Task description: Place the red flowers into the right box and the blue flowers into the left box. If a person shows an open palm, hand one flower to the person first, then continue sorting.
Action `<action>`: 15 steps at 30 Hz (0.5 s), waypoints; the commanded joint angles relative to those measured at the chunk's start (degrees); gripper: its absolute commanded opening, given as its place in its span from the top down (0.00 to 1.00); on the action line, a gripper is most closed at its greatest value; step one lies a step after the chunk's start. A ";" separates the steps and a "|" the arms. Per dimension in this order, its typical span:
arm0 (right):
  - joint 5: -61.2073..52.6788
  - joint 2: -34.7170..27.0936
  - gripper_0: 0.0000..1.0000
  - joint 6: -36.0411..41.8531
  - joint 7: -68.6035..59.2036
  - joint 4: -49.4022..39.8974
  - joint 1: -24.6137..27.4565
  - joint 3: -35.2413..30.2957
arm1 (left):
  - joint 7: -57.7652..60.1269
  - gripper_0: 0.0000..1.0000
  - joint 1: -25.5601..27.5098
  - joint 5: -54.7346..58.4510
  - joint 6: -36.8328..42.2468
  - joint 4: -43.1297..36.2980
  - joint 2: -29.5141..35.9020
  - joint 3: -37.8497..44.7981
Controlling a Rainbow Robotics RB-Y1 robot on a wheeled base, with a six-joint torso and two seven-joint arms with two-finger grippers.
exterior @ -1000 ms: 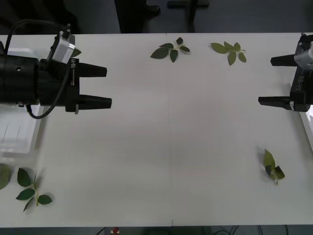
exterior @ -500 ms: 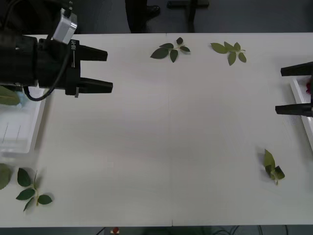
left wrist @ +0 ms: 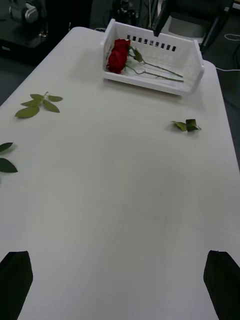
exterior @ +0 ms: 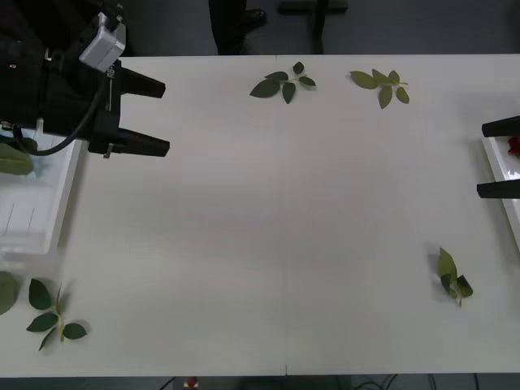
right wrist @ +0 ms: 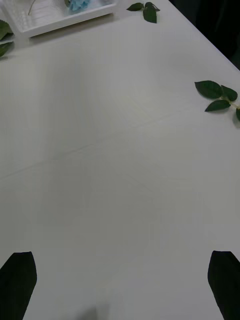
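My left gripper [exterior: 154, 115] hangs open and empty over the table's far left, beside the left box [exterior: 36, 231]. A blue flower [right wrist: 79, 4] lies in that box [right wrist: 60, 22], as the right wrist view shows. My right gripper [exterior: 489, 158] stands open and empty at the right edge, in front of the right box [exterior: 497, 166]. The red flowers [left wrist: 117, 55] lie in that white box [left wrist: 192, 75] with their stems pointing away from the heads; one red head [exterior: 513, 146] peeks in at the front view's edge. An open palm is out of view.
Loose leaf sprigs lie at the far middle [exterior: 280, 83], far right [exterior: 382, 84], near right [exterior: 452, 279] and near left [exterior: 53, 313]. A green leaf [exterior: 15, 158] rests in the left box. A person's dark legs [exterior: 231, 24] stand beyond the far edge.
My left arm has drawn back toward the far left corner, its fingers staying open. My right arm has pulled away to the right until just its fingers remain in view.
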 commanded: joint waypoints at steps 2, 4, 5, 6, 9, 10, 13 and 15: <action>-1.61 -1.47 0.00 0.10 0.92 -0.77 -0.66 -0.31 | -2.66 0.00 -1.75 -0.01 3.38 -0.11 -1.19 0.32; -1.87 -1.47 0.00 0.10 0.92 -0.69 -0.66 -0.31 | -2.58 0.00 -1.75 -0.01 4.53 -0.11 -2.07 0.40; -1.87 -1.47 0.00 0.10 0.92 -0.69 -0.66 -0.31 | -2.49 0.00 -1.75 -0.10 4.96 -0.20 -2.42 0.32; -1.79 -1.47 0.00 0.10 0.92 -0.69 -0.66 -0.22 | -2.49 0.00 -1.75 -0.19 5.23 -0.11 -2.69 0.32; -1.44 -1.47 0.00 0.10 0.92 -0.77 -0.74 -0.22 | -2.49 0.00 -1.75 -0.28 5.67 -0.20 -2.95 -0.03; -1.44 -1.47 0.00 0.10 0.92 -0.77 -0.74 -0.22 | -2.49 0.00 -1.75 -0.10 5.67 -0.11 -2.95 -0.30; -1.44 -1.47 0.00 0.10 0.92 -0.77 -0.74 -0.22 | -2.58 0.00 -1.75 -0.01 5.67 -0.20 -2.95 -1.00; -1.44 -1.47 0.00 0.10 0.92 -0.77 -0.74 -0.22 | -2.58 0.00 -1.75 -0.10 5.67 -0.20 -2.95 -0.91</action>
